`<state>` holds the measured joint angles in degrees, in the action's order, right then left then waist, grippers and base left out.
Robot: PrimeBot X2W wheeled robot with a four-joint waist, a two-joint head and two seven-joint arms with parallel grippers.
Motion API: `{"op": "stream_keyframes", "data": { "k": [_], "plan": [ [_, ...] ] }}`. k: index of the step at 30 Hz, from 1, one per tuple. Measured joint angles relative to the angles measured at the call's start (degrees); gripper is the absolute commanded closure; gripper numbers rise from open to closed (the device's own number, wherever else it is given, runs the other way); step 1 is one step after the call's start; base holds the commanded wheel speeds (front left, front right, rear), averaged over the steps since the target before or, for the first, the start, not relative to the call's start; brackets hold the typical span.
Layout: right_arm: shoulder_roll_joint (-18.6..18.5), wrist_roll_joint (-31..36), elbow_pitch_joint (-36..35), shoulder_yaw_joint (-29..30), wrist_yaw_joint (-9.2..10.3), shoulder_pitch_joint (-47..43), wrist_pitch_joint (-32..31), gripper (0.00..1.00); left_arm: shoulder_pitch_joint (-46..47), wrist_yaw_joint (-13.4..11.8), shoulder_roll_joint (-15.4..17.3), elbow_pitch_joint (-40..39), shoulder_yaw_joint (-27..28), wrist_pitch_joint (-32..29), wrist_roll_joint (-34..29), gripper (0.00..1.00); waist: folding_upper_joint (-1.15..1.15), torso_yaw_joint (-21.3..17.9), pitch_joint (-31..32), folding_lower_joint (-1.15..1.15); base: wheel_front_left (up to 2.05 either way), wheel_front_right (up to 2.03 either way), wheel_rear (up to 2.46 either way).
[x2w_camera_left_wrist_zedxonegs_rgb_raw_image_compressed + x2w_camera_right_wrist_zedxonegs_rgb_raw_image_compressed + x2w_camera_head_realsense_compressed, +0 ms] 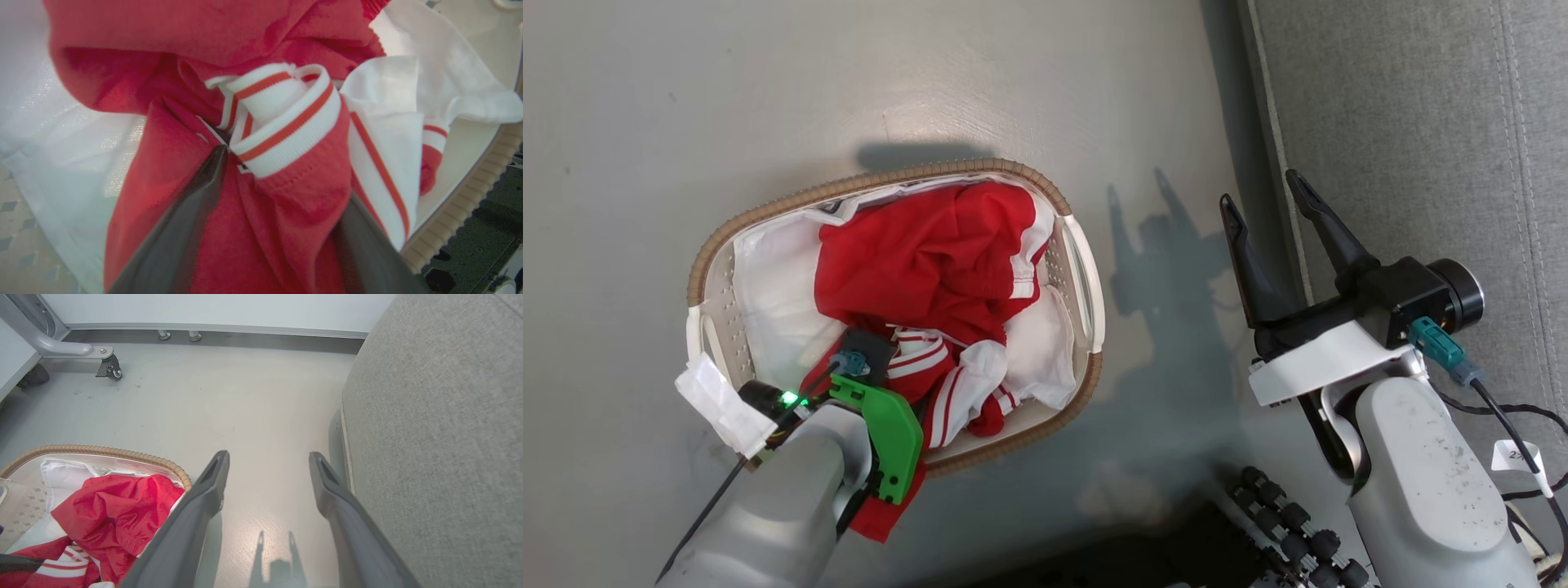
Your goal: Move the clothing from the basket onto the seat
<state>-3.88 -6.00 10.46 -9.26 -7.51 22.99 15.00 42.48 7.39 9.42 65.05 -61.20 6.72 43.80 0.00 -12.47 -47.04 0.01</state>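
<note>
Grey floor, seat (1413, 122) waiting on the right. The clothing (931, 261) is lying in the basket (1086, 269), nothing moved yet. Left gripper (282, 196) is open against red fabric; right gripper (1270, 212) is hovering spread and empty.

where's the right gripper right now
In the head view the right gripper is at right, open and empty above the floor, between the basket and the seat.
</note>
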Motion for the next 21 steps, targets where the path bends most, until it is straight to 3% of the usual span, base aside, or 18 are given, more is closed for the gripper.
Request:
{"op": "stream_keyframes", "data": {
  "k": [18, 19, 20, 21],
  "plan": [
    [0.58, -0.15, -0.96, 0.04, 0.0, 0.09, 0.0, 0.0, 5.41, 0.01, -0.03, 3.9, -5.54, -1.09, 2.44, 0.0, 0.0, -1.09, -4.51, 0.0, 0.0, 0.0, 0.0],
    [0.6, -0.24, -0.93, 0.03, 0.0, 0.09, 0.0, 0.0, 5.49, 0.01, 0.05, 3.91, -5.84, -1.09, 2.54, 0.19, 0.0, -1.26, -4.63, 0.0, 0.0, 0.0, 0.0],
    [0.65, -0.48, -0.9, 0.03, 0.0, 0.09, 0.0, 0.0, 5.5, 0.01, 0.18, 3.83, -6.17, -1.07, 2.56, 0.77, 0.0, -1.4, -4.69, 0.0, 0.0, 0.0, 0.0],
    [0.69, -0.58, -0.87, 0.01, 0.0, 0.09, 0.0, 0.0, 5.5, 0.01, 0.31, 3.74, -6.49, -0.94, 2.69, 1.0, 0.0, -1.56, -4.7, 0.0, 0.0, 0.0, 0.0]
  ]
}}
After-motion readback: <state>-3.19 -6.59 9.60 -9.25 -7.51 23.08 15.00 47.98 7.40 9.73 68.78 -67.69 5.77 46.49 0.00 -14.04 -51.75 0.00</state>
